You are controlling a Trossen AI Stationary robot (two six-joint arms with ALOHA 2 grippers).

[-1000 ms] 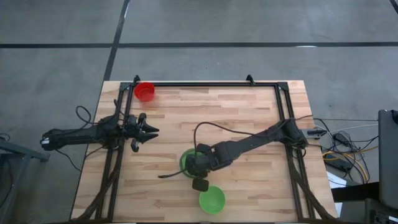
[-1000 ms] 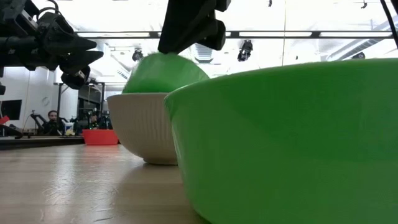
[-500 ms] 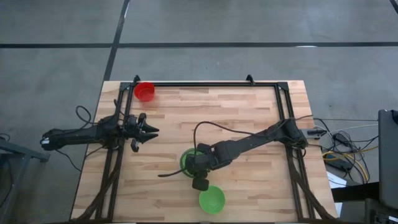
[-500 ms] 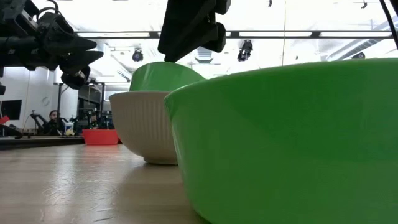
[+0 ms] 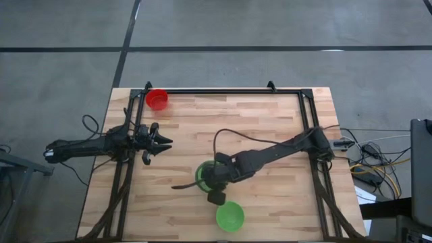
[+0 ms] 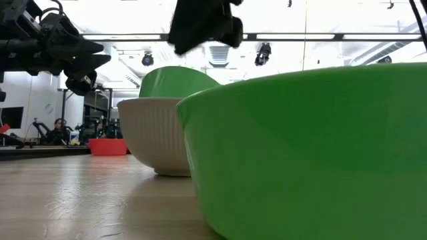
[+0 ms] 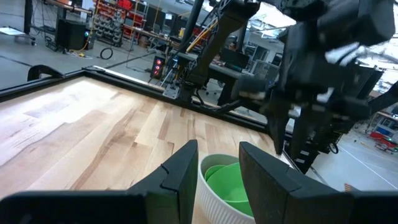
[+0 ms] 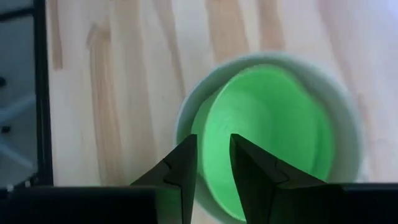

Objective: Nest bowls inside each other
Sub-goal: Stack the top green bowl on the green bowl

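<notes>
My right gripper (image 8: 210, 163) hovers empty over the nested bowls, fingers slightly parted.
A green plastic bowl (image 8: 267, 134) sits tilted in another inside the ribbed whitish-grey bowl (image 6: 155, 139) mid-table; my left gripper (image 5: 162, 142) waits apart, spread.

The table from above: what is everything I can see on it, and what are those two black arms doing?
White bowl: one, whitish and ribbed, near the table's middle front.
Green bowls in the white bowl: two, bright green, one sitting tilted inside the other.
Loose green bowl: one, bright green, alone at the front edge.
Red bowl: one, red, at the far left corner.
Table: one, light wood with a black frame.
Cables: a bundle, off the table's right side.
People: in the room behind, seen small in the low view.
Left gripper: black, open, waiting over the table's left side.
Right gripper: black, above the nested bowls, holding nothing.
</notes>
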